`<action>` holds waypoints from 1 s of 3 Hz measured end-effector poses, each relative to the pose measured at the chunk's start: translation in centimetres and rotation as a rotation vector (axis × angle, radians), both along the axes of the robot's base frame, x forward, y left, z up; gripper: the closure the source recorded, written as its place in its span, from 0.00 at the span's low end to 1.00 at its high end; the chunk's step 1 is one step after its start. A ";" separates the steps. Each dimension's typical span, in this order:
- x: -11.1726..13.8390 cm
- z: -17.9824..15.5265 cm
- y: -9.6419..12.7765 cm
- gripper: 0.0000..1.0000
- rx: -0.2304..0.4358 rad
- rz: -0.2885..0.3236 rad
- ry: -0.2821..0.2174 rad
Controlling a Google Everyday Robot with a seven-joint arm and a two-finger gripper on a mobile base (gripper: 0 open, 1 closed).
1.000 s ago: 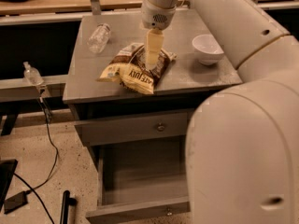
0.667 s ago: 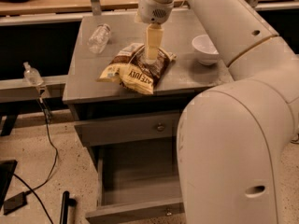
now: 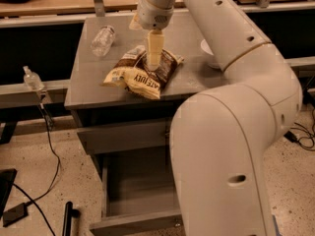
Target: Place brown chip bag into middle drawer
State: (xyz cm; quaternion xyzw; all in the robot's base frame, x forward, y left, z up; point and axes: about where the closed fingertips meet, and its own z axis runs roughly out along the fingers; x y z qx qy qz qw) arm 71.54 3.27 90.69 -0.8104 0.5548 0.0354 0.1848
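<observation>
Grasp step: the claw, open, is over the bag on the counter; next, lift it to the open drawer.

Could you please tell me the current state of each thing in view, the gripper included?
brown chip bag: lying flat on the cabinet top, not yet in the drawer.
gripper: open, over the bag.
middle drawer: pulled open.
upper drawer: shut.
plastic bottle: lying on its side.
white bowl: upright, mostly hidden by the arm.
</observation>
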 end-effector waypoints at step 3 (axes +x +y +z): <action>0.2 0.9 2.1 0.00 0.029 0.485 -0.216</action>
